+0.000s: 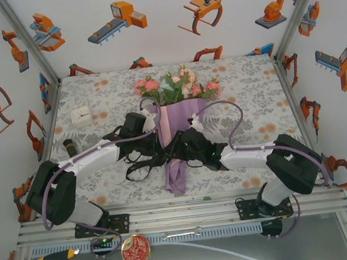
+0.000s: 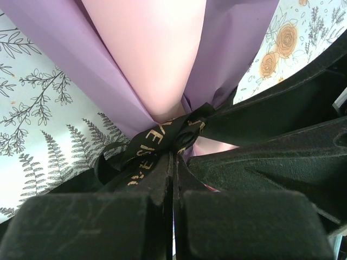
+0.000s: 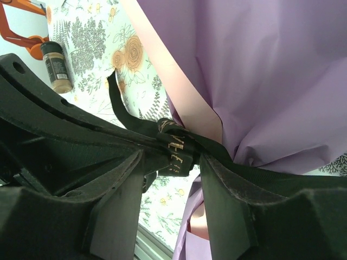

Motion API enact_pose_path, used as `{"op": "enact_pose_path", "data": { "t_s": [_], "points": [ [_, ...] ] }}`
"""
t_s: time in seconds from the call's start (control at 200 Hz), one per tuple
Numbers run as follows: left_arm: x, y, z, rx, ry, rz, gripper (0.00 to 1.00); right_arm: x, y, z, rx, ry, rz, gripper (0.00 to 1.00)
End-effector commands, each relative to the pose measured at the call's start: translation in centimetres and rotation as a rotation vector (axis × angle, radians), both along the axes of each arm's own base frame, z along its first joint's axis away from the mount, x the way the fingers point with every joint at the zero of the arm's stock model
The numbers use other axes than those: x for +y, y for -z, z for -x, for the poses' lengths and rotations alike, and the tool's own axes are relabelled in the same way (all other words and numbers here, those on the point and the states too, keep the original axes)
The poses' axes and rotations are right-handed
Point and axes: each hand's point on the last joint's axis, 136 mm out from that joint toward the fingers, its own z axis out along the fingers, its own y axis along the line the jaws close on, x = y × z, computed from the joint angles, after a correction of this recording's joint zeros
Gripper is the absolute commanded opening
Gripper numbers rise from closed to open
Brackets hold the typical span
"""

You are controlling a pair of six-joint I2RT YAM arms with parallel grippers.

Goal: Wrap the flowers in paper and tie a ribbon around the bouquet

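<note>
Floral tablecloth (image 1: 249,78) | ribbon (image 2: 146,146) gold lettering partly legible | left gripper (image 2: 173,162) pinches ribbon | right gripper (image 3: 172,162) half-open around it

Gold capitals on the ribbon (image 2: 145,149) read partly "VE IS"; the rest is creased.

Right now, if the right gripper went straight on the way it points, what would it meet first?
The knot of the ribbon, lying between the open fingers of the right gripper; the paper sits just behind it. Depth is unclear, so the ribbon may already touch a finger.
</note>
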Motion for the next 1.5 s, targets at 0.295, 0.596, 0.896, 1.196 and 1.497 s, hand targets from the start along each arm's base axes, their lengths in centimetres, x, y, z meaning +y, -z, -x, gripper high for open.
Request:
{"op": "enact_pose_path", "data": {
  "t_s": [0.295,0.596,0.896,1.196,1.497],
  "points": [
    [-1.9,-2.1,1.4,-0.007,0.108,0.115,0.00,-1.5,1.1,-1.1,-0.014,0.074,0.038,0.14],
    [-0.8,-2.0,0.7,-0.037,0.060,0.048,0.32,-2.2,0.9,-0.3,-0.033,0.041,0.050,0.00],
    [2.6,-3.6,-2.3,-0.176,-0.097,-0.083,0.34,-2.9,1.0,1.8,-0.056,-0.060,0.092,0.00],
    [-0.4,-0.9,-1.9,-0.082,0.043,-0.052,0.42,-0.6,-0.8,1.4,-0.109,-0.134,0.075,0.00],
    [-0.6,-2.2,-1.4,-0.096,0.043,0.013,0.00,0.0,-1.4,1.0,-0.261,-0.275,0.246,0.00]
  ]
}}
